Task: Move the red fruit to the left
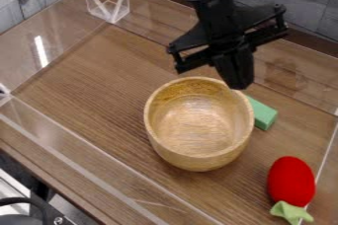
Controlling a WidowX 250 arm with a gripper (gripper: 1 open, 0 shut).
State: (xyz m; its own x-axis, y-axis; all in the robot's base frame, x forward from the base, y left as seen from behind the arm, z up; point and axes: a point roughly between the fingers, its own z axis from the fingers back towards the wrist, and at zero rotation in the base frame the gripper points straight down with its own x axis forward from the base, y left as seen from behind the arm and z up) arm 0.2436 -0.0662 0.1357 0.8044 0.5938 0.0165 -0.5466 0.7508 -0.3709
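Well — red fruit (291,182) lies apart from the pincer (235,79).

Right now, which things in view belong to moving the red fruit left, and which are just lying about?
Job:
- matte red oval fruit, green leafy cap
- black robot gripper

Lying about:
- round light wooden bowl
- flat green rectangular block

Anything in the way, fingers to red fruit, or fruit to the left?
From the fingers, the bowl's right rim and green block lie toward the red fruit. Directly left of the fruit, the bowl is the likely obstacle.
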